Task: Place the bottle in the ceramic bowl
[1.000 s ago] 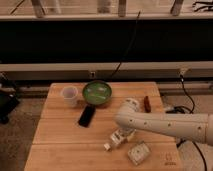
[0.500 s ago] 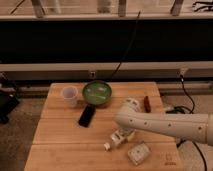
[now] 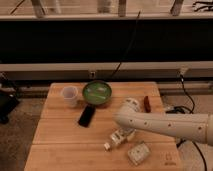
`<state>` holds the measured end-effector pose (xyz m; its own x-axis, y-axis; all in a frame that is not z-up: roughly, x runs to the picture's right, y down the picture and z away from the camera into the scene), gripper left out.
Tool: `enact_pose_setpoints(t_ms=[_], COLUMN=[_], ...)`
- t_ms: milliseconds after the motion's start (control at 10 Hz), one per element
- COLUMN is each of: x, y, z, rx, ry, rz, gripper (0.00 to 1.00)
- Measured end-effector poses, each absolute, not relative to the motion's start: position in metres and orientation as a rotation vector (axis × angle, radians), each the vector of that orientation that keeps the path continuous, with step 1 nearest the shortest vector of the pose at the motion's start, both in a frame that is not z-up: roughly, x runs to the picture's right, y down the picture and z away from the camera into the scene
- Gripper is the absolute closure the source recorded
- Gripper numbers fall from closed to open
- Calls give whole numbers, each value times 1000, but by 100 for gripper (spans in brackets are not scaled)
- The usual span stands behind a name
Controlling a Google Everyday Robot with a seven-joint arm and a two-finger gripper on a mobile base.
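The small white bottle (image 3: 115,139) lies on its side on the wooden table (image 3: 60,140), near the front middle, cap toward the front left. The ceramic bowl (image 3: 97,92), green inside with a dark rim, stands at the back middle of the table. My white arm reaches in from the right, and my gripper (image 3: 124,134) sits low over the bottle's rear end, at or touching it. The arm's wrist hides the fingers.
A translucent white cup (image 3: 69,96) stands left of the bowl. A black phone (image 3: 86,115) lies in front of the bowl. A squarish white packet (image 3: 138,153) lies at the front right. A small red-brown object (image 3: 147,103) lies at the back right. Cables hang behind the table.
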<state>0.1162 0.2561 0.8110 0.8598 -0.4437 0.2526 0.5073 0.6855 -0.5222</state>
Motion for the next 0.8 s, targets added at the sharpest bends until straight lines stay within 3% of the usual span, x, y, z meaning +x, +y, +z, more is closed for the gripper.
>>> enact_pose_setpoints(t_ms=[200,300,600,800], x=[117,117,117,118], y=[257,256,252,223], z=[813,811,810,805], rx=[-615,-616,-613,-609], ry=[-101,-102,-103,-98], rz=[-520,-521,-520,-514], gripper=[59,72,98,100])
